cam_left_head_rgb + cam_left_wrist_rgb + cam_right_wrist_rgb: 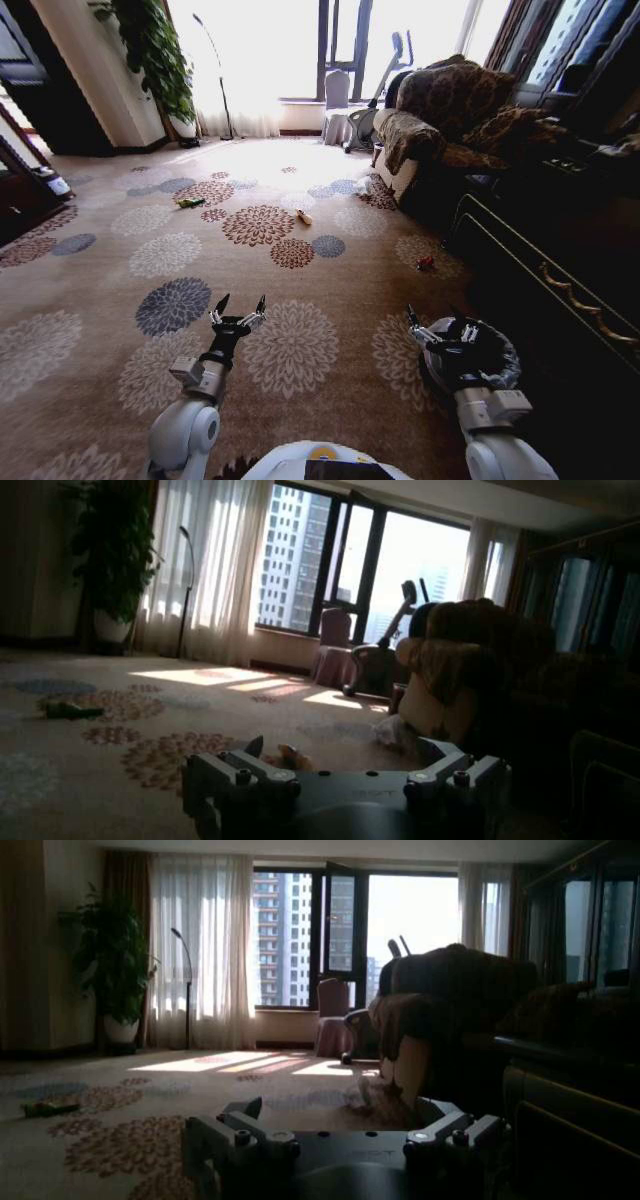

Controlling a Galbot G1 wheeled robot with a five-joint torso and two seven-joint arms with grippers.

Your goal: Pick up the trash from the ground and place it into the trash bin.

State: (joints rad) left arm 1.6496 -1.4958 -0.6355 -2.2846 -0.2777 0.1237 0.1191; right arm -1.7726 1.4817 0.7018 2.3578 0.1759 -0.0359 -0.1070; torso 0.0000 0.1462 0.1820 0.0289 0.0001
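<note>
Both arms hang low at the bottom of the head view, seemingly poised before any pickup. The left gripper point(239, 309) has its fingers spread wide, holding nothing; the right gripper point(437, 330), fingers also parted and empty, hovers over the trash bin point(502, 372) at lower right. Litter lies mid-frame on the carpet point(120, 340): red can point(426, 263), yellowish wrapper point(304, 217), green piece point(189, 202), white bag point(361, 186) beside the sofa point(440, 125). A dark cabinet point(560, 270) crowds the right.

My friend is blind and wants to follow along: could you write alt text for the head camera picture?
Two robot arms reach over a flower-patterned carpet, the left gripper with fingers spread and the right gripper above a small black trash bin. Farther off lie a red can, a yellowish piece and a green piece, near a brown sofa.
</note>
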